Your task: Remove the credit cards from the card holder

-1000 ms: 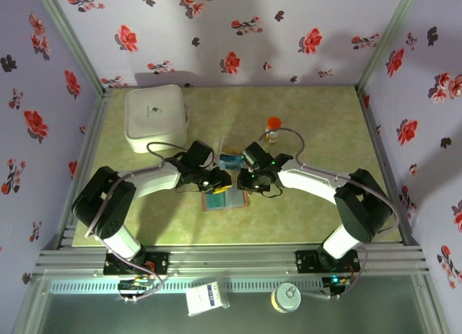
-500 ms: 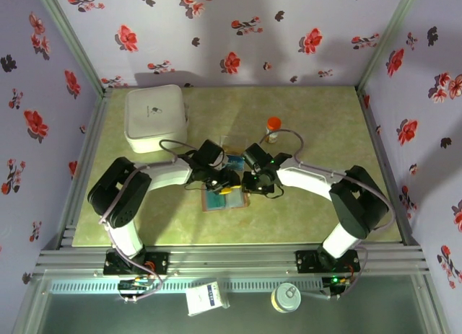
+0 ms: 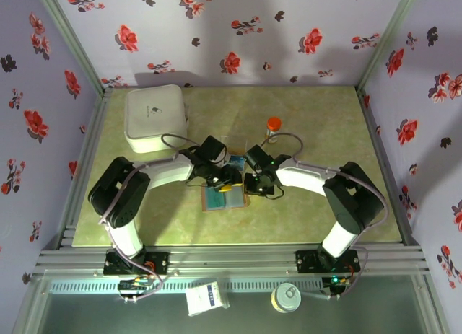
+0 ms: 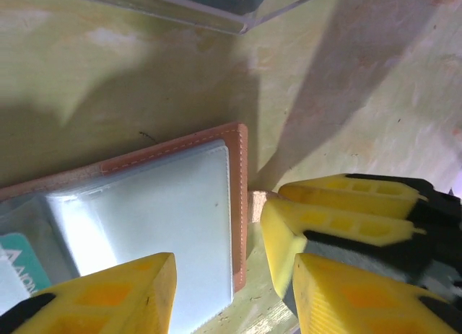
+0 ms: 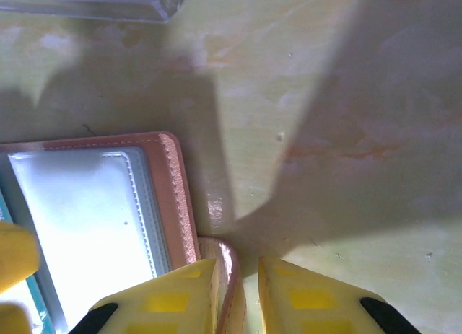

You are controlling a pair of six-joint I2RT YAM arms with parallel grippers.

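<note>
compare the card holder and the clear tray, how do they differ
The card holder is brown and opaque; the clear tray is see-through. The card holder lies open and flat; the tray has raised walls. Each holds a card.

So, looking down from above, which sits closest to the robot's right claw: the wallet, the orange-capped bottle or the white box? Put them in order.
From the right gripper, in the top view:
1. wallet, right at its tips, just to the left.
2. orange-capped bottle, farther back, mid-table.
3. white box, in the far back-left corner.
</note>
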